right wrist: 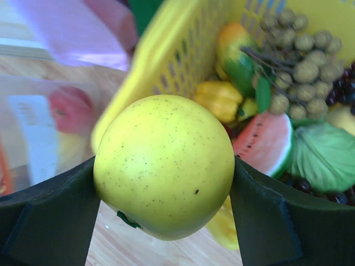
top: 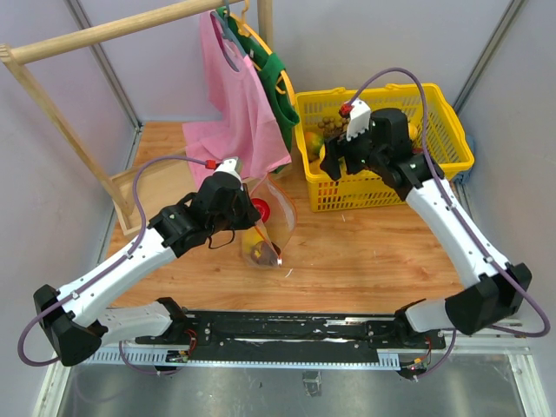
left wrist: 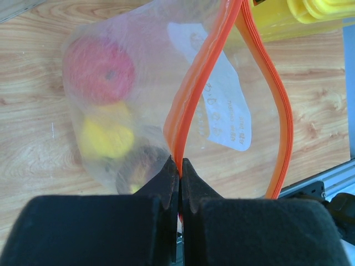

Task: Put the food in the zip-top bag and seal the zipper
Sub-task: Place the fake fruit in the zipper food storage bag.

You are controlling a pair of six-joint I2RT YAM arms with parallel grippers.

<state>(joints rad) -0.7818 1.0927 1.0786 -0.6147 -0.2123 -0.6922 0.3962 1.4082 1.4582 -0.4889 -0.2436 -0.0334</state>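
The clear zip-top bag [top: 269, 228] stands open on the wooden table and shows in the left wrist view [left wrist: 222, 105]. Inside it are a red fruit [left wrist: 99, 69], a yellow piece [left wrist: 106, 138] and a darker piece [left wrist: 138, 169]. My left gripper [top: 246, 219] is shut on the bag's orange zipper strip [left wrist: 191, 94], whose two sides gape apart; the slider is not visible. My right gripper [top: 333, 163] is shut on a yellow-green apple-like fruit [right wrist: 163, 166], held above the near-left corner of the yellow basket [top: 382, 195]. The bag also shows in the right wrist view [right wrist: 33, 133].
The basket [right wrist: 166, 61] holds a yellow pepper [right wrist: 221, 100], an orange-green fruit [right wrist: 236, 52], grape bunches [right wrist: 299, 50], a watermelon slice [right wrist: 263, 141] and a green leafy piece [right wrist: 327, 158]. Pink [top: 239, 104] and green [top: 274, 74] cloth bags hang from a wooden rack [top: 95, 35].
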